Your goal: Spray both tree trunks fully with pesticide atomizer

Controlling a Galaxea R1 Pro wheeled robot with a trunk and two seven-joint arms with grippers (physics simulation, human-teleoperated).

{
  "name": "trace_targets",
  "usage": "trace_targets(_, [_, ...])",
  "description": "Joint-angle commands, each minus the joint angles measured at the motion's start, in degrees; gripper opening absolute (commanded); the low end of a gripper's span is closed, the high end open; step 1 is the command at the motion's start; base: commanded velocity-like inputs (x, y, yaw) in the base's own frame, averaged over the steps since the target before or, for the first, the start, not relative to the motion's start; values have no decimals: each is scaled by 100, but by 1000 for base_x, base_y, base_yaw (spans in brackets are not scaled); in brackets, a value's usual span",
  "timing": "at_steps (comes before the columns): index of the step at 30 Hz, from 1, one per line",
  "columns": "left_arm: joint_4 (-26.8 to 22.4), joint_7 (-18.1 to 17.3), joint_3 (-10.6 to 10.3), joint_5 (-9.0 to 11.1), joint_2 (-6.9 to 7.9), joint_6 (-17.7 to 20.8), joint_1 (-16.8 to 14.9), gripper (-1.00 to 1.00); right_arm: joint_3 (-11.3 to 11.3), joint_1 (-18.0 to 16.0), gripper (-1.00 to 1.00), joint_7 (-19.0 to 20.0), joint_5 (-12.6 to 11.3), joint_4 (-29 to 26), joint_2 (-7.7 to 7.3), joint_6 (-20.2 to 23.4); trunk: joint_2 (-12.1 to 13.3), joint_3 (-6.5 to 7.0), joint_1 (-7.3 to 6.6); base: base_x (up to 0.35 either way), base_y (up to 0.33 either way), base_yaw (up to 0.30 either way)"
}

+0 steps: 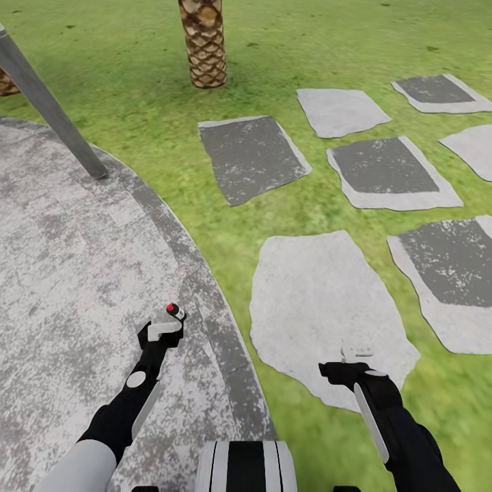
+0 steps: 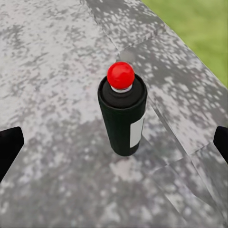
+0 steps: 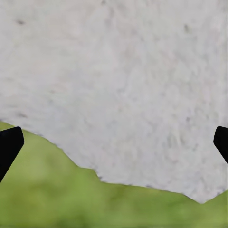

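The pesticide atomizer (image 1: 176, 312) is a small near-black bottle with a white label and a round red top. It stands upright on the grey mottled stone patio (image 1: 61, 273), near its curved edge. My left gripper (image 1: 161, 333) is just short of it and open. In the left wrist view the atomizer (image 2: 122, 116) stands ahead, between the widely spread dark fingertips (image 2: 9, 145), untouched. My right gripper (image 1: 343, 370) hangs open over a pale stepping stone (image 1: 321, 301), its fingertips (image 3: 8, 142) far apart with nothing between them. A tall brown tree trunk is in view.
A grey slanted pole (image 1: 55, 113) meets the patio at the back left. A scaly palm trunk (image 1: 203, 42) rises from the grass lawn (image 1: 137, 89) ahead. Several grey and pale stepping stones (image 1: 383, 171) lie across the grass to the right.
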Motion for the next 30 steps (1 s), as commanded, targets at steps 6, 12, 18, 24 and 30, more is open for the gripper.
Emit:
trace_targets(6, [0,0,-2,0,0,4,0,100,-2,0,100,0,0,0,-2,3,-3,-47,5,0,0,0])
trace_targets(12, [0,0,-4,0,0,3,0,100,-1,0,100,0,0,0,-2,1,-9,-167,18,0,0,0])
trace_targets(18, [0,0,-4,0,0,0,0,100,-2,1,100,0,0,0,-2,1,-9,-169,18,0,0,0])
trace_targets(24, [0,2,3,0,1,5,0,100,-5,-1,100,0,0,0,-1,1,-9,-169,18,38,0,0])
trace_targets(30, [0,1,4,0,1,1,0,100,-5,-2,100,0,0,0,-2,1,-9,-170,18,188,0,0])
